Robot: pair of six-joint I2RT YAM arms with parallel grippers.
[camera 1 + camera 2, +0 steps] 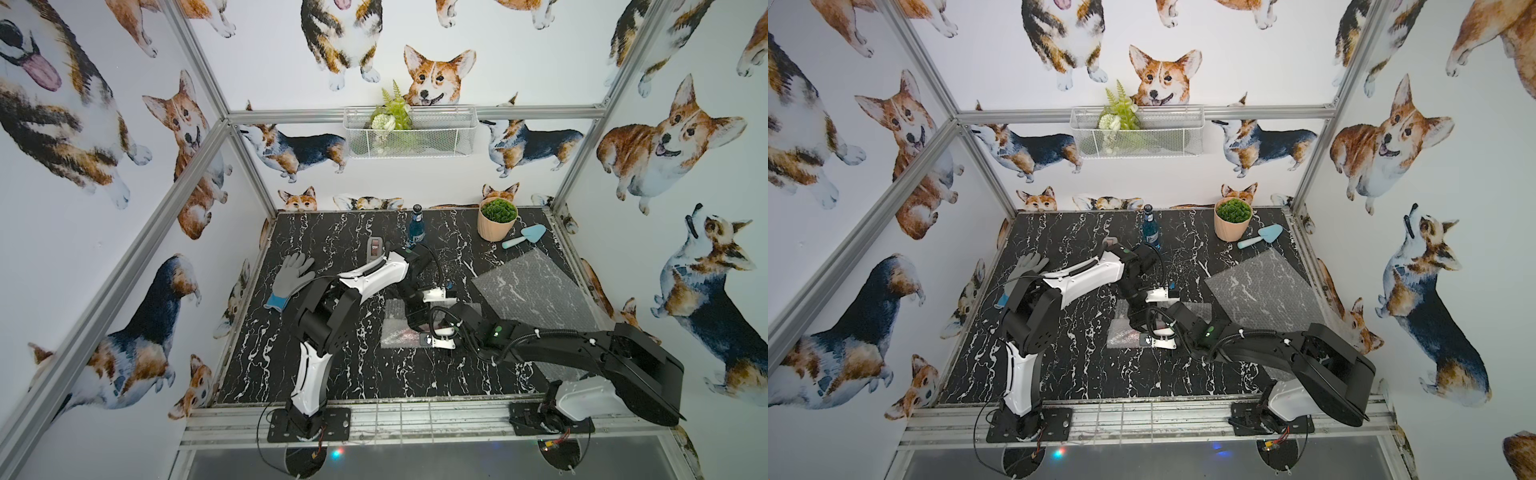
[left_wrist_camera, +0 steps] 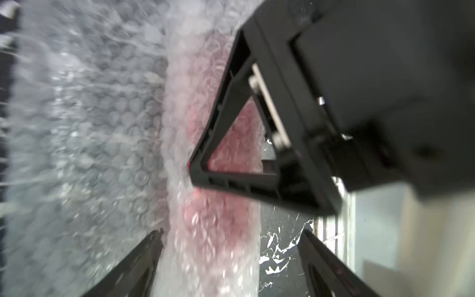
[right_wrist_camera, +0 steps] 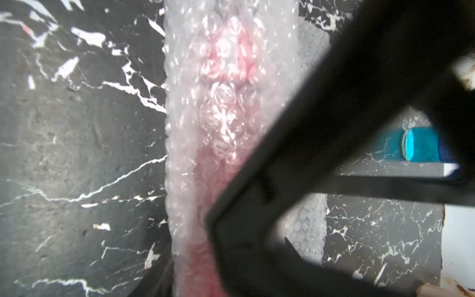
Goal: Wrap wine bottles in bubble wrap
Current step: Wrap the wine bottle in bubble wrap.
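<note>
Red-pink bottle point(image 3: 226, 64) lies ctr table point(image 1: 332, 374), rolled in bubble wrap point(image 2: 90, 128). L gripper point(image 2: 231, 231): jaws spread astride roll. R gripper point(image 1: 428, 337): one finger point(image 2: 205, 177) on roll; opening can't tell. Blue bottle point(image 1: 415, 228) upright at rear. Spare sheet point(image 1: 536, 291) far R.

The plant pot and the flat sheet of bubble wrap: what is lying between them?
A small light-blue trowel lies between the pot and the flat bubble wrap sheet, its blade nearest the sheet's far edge. Both top views show it.
</note>
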